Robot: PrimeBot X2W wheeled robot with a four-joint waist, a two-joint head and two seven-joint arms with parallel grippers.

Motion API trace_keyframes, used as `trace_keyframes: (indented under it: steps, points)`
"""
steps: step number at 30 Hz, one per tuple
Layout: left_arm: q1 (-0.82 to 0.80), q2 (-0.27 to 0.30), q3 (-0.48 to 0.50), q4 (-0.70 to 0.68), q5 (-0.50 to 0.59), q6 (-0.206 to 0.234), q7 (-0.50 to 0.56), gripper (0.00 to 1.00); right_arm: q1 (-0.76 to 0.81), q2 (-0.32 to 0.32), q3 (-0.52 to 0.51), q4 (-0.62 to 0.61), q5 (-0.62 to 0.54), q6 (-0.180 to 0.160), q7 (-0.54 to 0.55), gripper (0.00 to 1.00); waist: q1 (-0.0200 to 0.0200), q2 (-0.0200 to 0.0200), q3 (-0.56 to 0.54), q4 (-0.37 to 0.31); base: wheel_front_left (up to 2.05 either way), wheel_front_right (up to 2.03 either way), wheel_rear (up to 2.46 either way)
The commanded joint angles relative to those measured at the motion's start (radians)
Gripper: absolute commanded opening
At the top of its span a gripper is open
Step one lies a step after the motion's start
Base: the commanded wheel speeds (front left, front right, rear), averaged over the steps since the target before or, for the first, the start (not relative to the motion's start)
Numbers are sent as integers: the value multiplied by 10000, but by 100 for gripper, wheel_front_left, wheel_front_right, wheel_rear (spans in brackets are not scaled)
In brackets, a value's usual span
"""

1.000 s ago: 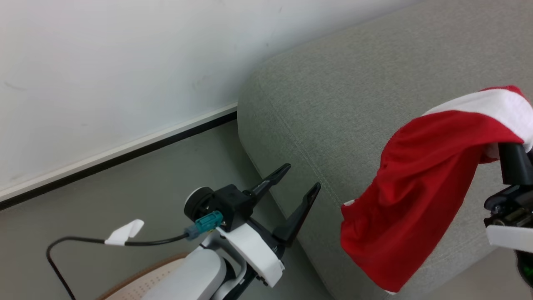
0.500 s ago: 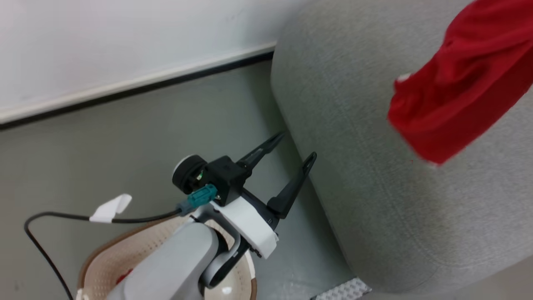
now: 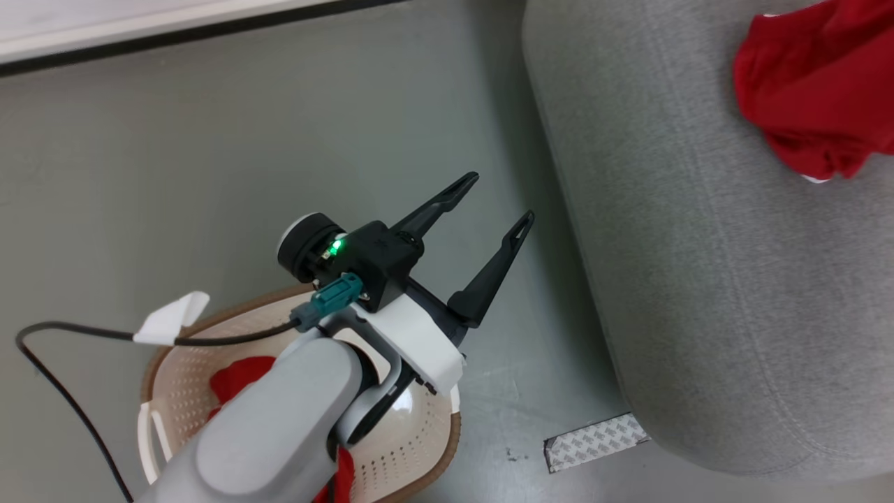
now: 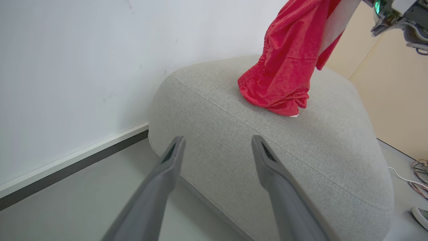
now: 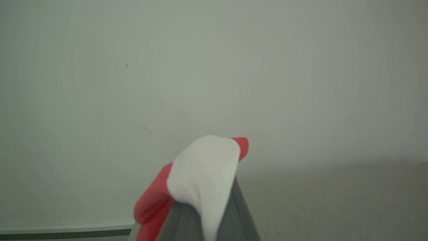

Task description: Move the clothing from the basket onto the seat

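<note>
Red clothing with a white panel (image 4: pixel 287 67) hangs from above, and its lower end rests bunched on the grey seat (image 4: pixel 301 160). My right gripper (image 5: pixel 214 214) is shut on the garment's red and white fabric (image 5: pixel 204 167), which covers its fingertips. In the head view the same clothing (image 3: pixel 817 91) lies on the seat (image 3: pixel 698 279) at the upper right. My left gripper (image 3: pixel 501 198) is open and holds nothing. It hovers over the floor between the cream basket (image 3: pixel 447 433) and the seat's edge. More red fabric (image 3: pixel 234 374) lies in the basket, partly hidden by my left forearm.
A white wall with a dark baseboard (image 4: pixel 67 167) runs behind the seat. On the floor by the seat's near corner is a grey textured patch (image 3: pixel 594 440). Cables (image 4: pixel 418 170) trail on the floor beyond the seat. A black cable (image 3: pixel 70 405) loops from my left wrist.
The head camera has tilted down, bringing the basket and the red fabric inside it into view. The hanging garment's lower end now sits bunched on the seat. The left gripper stays open.
</note>
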Motion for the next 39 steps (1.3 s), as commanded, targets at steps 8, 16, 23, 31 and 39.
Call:
trace_keyframes:
  steps: [8, 16, 23, 31, 39]
  points:
    - [-197, 172, 83, -35, 30, 78, -27, 100, 186, -139, 1924, 2268, 1160, -22, 977, 0, -3, 0, 381, 250, 0, 0, 0]
    - [-202, 228, 91, -61, -42, 137, -88, 100, -241, -190, 3274, 3883, 2173, -22, 3049, 0, -3, 0, 381, 368, 0, 0, 0]
    - [81, 183, 135, 168, -271, 177, -290, 100, -574, -210, 3929, 4314, 2558, -22, 3836, 100, -3, 0, -119, 391, 0, 0, 0]
    - [553, 119, 235, 573, -570, 197, -717, 100, -314, -493, 4721, 4320, 2730, -22, 4709, 100, -3, 0, -1275, 310, 0, 0, 0]
    - [1644, 264, 610, 875, -1145, 418, -1219, 100, 286, -1279, 5360, 3127, 2546, -22, 4450, 100, -3, 0, -3108, 307, 0, 0, 0]
